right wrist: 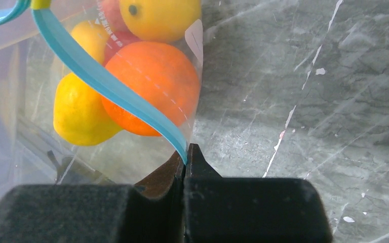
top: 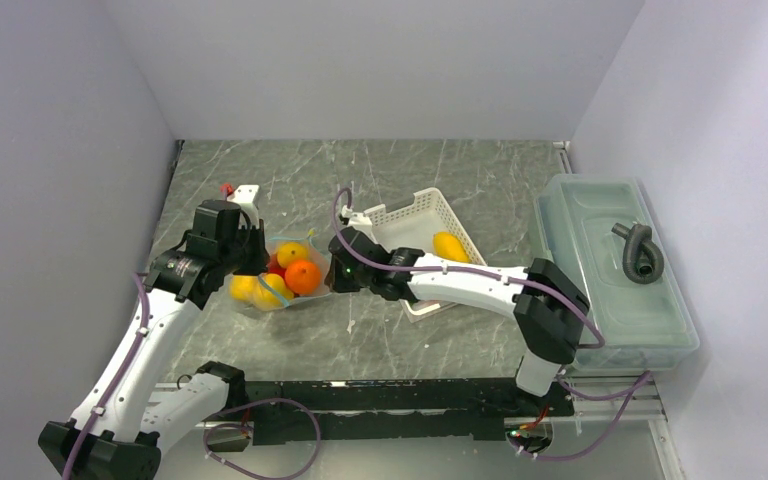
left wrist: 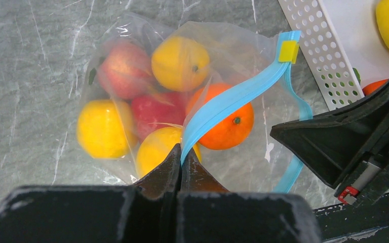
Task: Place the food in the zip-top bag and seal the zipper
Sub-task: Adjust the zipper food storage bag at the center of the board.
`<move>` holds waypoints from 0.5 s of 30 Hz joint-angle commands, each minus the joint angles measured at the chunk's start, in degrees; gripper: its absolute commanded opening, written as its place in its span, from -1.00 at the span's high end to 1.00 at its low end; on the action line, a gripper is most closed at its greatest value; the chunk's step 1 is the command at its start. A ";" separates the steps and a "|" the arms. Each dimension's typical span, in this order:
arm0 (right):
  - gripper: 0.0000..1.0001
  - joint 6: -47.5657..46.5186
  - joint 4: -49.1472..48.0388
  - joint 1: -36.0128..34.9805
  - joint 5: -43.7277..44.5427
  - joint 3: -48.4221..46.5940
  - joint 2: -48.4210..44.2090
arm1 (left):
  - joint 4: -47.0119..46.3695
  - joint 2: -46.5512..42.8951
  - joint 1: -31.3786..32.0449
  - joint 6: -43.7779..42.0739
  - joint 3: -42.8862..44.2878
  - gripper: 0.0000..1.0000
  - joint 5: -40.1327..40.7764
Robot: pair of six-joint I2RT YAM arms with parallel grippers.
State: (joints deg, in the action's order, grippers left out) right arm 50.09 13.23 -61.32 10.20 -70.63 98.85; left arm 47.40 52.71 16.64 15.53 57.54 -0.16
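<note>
Most food (left wrist: 180, 63) is in the zip-top bag (left wrist: 235, 50), a yellow piece (top: 448, 245) lies in the basket (top: 408, 211), and the left hand (left wrist: 181, 152) and right hand (right wrist: 186, 157) pinch the unsealed zipper (left wrist: 233, 98).

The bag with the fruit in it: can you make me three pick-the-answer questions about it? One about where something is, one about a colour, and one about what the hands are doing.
1. Where is the yellow fruit that is outside the zip-top bag?
A) in the white basket
B) in a hand
C) on the floor

2. What colour is the zipper?
A) red
B) blue
C) green

3. What are the left hand and right hand doing?
A) both pinching the zipper
B) both wide open
C) waving high up

Answers:
1 A: it lies inside the basket's walls.
2 B: the strip is blue.
3 A: each wrist view shows shut fingers on the strip.
</note>
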 commanded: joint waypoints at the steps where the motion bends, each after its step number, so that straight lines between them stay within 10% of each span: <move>1: 1.00 -2.50 -0.04 0.19 2.25 -3.19 -5.01 | -1.23 -0.74 0.13 -0.76 0.42 1.00 -0.01; 15: 1.00 -14.62 15.58 0.06 5.89 -14.02 -12.80 | 8.83 3.51 0.14 -0.56 12.30 1.00 -1.40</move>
State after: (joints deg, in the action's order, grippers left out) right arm 40.60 23.66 -61.32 13.02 -79.48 89.86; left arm 52.42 55.51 16.64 15.55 64.84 -0.19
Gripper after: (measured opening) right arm 0.015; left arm 0.012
